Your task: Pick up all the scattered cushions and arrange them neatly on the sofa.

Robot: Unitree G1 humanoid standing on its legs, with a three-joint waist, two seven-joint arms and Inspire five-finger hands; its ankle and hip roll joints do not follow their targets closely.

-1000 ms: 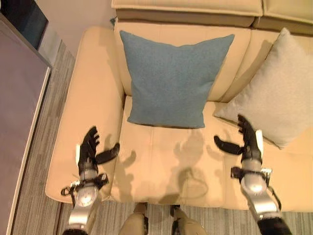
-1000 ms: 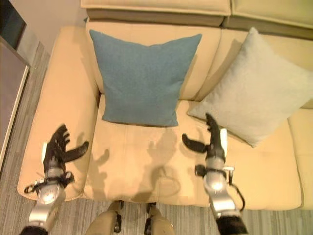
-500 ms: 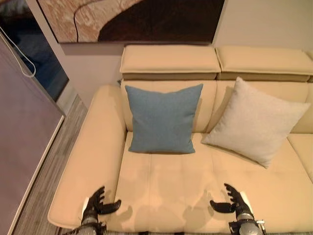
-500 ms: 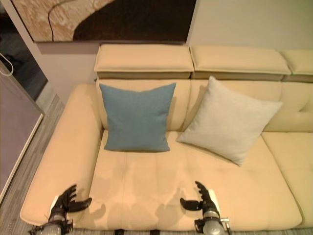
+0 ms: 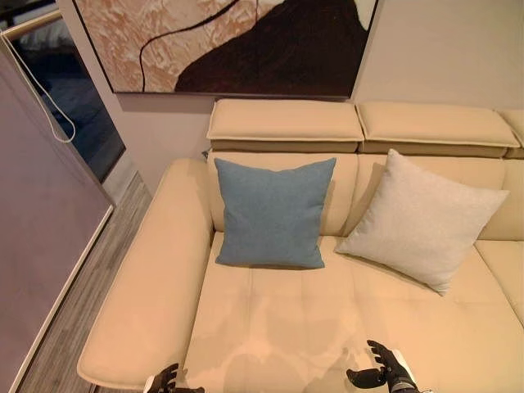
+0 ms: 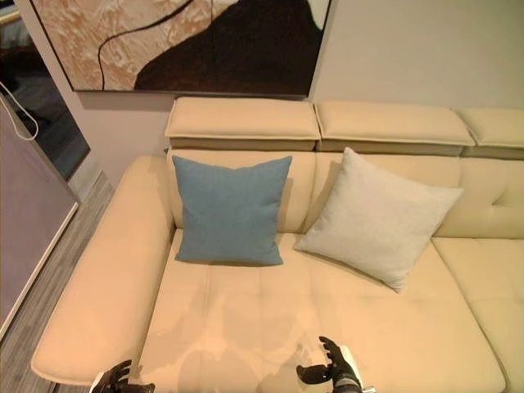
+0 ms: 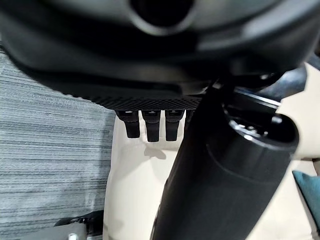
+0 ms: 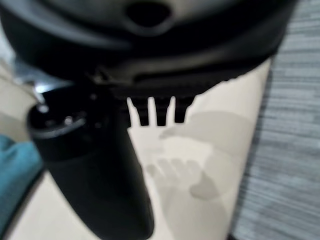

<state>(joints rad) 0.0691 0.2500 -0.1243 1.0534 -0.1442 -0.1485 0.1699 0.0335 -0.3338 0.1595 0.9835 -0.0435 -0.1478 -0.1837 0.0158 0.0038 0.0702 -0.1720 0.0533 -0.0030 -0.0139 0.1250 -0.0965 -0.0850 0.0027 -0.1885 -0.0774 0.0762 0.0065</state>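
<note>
A blue cushion (image 5: 273, 213) stands upright against the back of the cream sofa (image 5: 278, 327), at its left seat. Beside it on the right a light grey cushion (image 5: 424, 217) leans on the backrest, turned on one corner. My left hand (image 5: 166, 381) hangs low at the sofa's front edge by the armrest, fingers straight and empty (image 7: 150, 125). My right hand (image 5: 383, 375) hovers over the front of the seat, fingers spread and empty (image 8: 155, 112). Both hands are far below the cushions and hold nothing.
A large abstract painting (image 5: 229, 45) hangs on the wall above the sofa. A grey panel (image 5: 41, 221) and a strip of grey wood floor (image 5: 82, 303) lie to the left of the armrest (image 5: 147, 278). More sofa seats extend to the right.
The camera has tilted up and pulled back, so more of the sofa and part of the painting show. Both hands have sunk to the bottom edge, still open. The cushions have not moved.
</note>
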